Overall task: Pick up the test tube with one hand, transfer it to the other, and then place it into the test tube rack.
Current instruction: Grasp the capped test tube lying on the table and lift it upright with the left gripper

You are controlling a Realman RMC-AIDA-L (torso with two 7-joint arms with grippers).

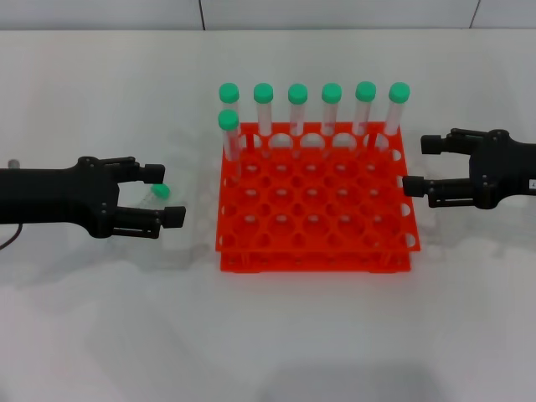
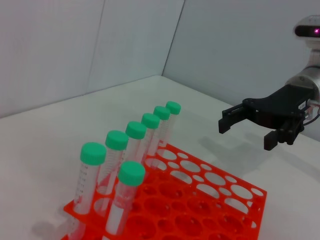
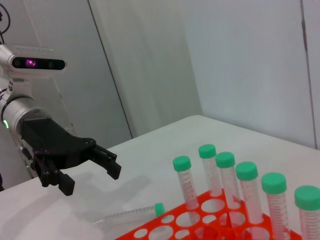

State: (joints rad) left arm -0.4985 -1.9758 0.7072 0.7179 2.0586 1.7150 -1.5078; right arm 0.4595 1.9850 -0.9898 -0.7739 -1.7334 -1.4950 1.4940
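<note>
Test tube rack [image 1: 316, 219]: orange-red, mid-tabletop [image 1: 100, 318]; holds 7 upright green-capped tubes [image 1: 332, 109], 6 along far row, 1 in next row at left.
Test tube [image 3: 131, 215]: lying flat on tabletop, left of rack, cap toward rack.
Left gripper [image 1: 167, 196]: wide open, empty, over lying tube.
Right gripper [image 1: 423, 165]: open, empty, just right of rack.

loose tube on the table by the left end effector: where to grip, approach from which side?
Probably grip the test tube mid-barrel, coming from above with fingers across its long axis. It lies flat on the table, cap toward the test tube rack. The left end effector is open above it; the right end effector is open beside the rack.
</note>
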